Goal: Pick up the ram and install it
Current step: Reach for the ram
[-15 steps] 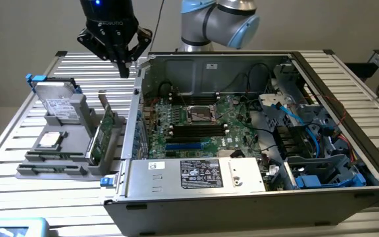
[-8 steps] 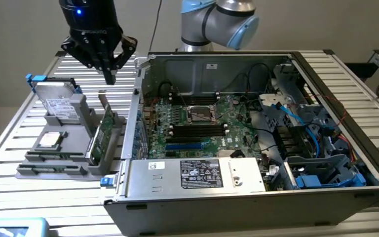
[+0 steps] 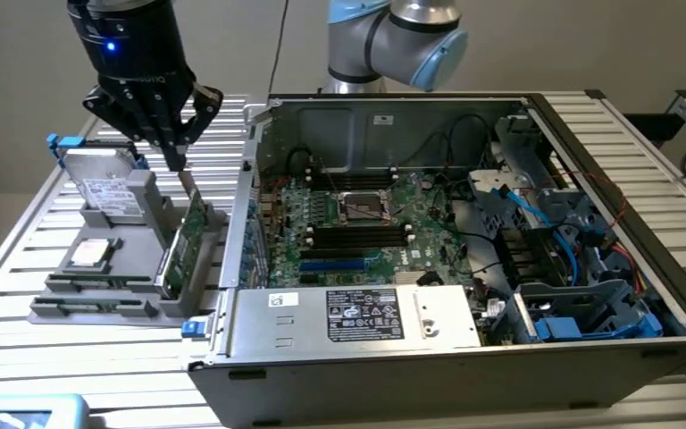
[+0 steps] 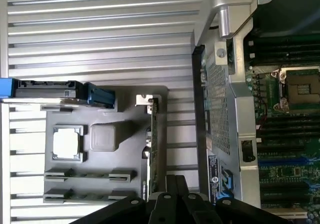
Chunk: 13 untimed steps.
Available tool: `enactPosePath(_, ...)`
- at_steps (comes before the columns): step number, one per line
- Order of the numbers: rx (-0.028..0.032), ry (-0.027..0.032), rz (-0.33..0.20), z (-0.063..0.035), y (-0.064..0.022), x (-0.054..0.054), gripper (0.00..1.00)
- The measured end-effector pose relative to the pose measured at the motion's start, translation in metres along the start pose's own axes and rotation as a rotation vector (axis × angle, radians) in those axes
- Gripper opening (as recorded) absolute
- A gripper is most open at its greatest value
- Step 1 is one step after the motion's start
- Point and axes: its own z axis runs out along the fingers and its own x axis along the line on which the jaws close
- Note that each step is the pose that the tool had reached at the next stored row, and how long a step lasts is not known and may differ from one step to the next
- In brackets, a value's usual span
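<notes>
- Overhead, the gripper (image 3: 179,159) hangs above the far end of a grey parts holder (image 3: 104,315). Its fingertips are drawn together, with nothing seen between them.
- Clock face laid on the exterior view, centred on the open computer case (image 3: 379,380): the holder is at 9 o'clock, just beside the case. The gripper is at 10 o'clock and the arm joint (image 3: 405,40) at 12.
- Nearest thing under the fingertips is a green card (image 3: 179,252), standing on edge in the holder's case-side slot. It has a pale metal bracket (image 4: 146,101) at its far end. Whether the gripper touches it cannot be judged.
- Ram: cannot single it out. Two long narrow slots (image 3: 96,286) at the holder's near end show dark strips edge-on; whether a stick sits in either, cannot tell.
- Also on the holder is a hard drive (image 3: 114,192) on edge, at 12 o'clock from a processor (image 3: 90,253).
- In the way between holder and motherboard (image 3: 429,201) is the case's upright perforated side wall (image 3: 238,228).
- Black memory slots (image 3: 357,234) lie at 6 o'clock from the processor socket (image 3: 361,206), with a labelled metal box (image 3: 361,315) further toward 6. Blue cables (image 3: 534,210) run at 3 o'clock.
- Everything sits on a slatted metal table (image 3: 81,375).
</notes>
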Motion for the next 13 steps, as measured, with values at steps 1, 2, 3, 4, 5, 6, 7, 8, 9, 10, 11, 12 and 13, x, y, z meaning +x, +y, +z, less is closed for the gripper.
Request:
enactPosePath(1,0.0008,0.0001,0.0,0.0005,-0.0014,0.002,0.11)
enactPosePath(2,0.0028,0.0,0.0,0.0009,-0.0025,0.003,0.11)
enactPosePath(3,0.0071,-0.0001,0.0,0.0011,-0.0034,0.005,0.11)
enactPosePath(4,0.013,-0.0006,0.0,0.0012,-0.0041,0.006,0.11)
enactPosePath(5,0.0203,-0.0012,0.0,0.0012,-0.0049,0.008,0.11)
enactPosePath(6,0.0278,-0.0017,0.0,0.0012,-0.0055,0.01,0.11)
enactPosePath(7,0.035,-0.0023,0.001,0.0013,-0.0063,0.012,0.11)
enactPosePath(8,0.0421,-0.0027,0.001,0.0014,-0.007,0.014,0.11)
enactPosePath(9,0.0467,-0.0031,0.001,0.0015,-0.0077,0.016,0.11)
enactPosePath(10,0.0499,-0.0033,0.001,0.0017,-0.0085,0.018,0.11)
enactPosePath(11,0.0511,-0.0034,0.001,0.0022,-0.0093,0.021,0.11)
enactPosePath(12,0.0517,-0.0034,0.001,0.0029,-0.0102,0.025,0.11)
enactPosePath(13,0.0521,-0.0035,0.001,0.0039,-0.0111,0.028,0.11)
